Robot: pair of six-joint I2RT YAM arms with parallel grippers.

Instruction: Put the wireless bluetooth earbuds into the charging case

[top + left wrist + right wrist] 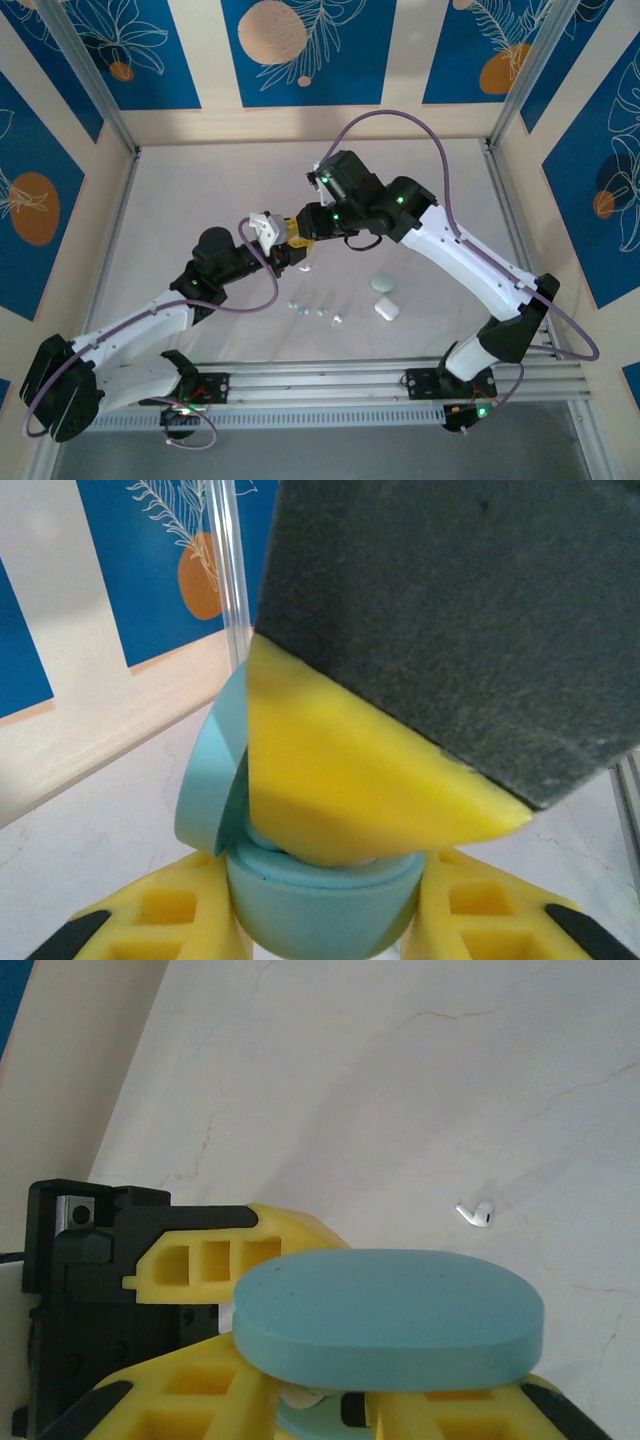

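Clamps pale blue case (325,905) between left fingers (160,915), lid (390,1310) open; pokes narrow right fingers (200,1395) into it, white earbud (300,1397) between them, can't tell if gripped

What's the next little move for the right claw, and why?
Probably ease the right claw open and lift it straight off: a white earbud appears seated in the open blue case, which the left claw grips.
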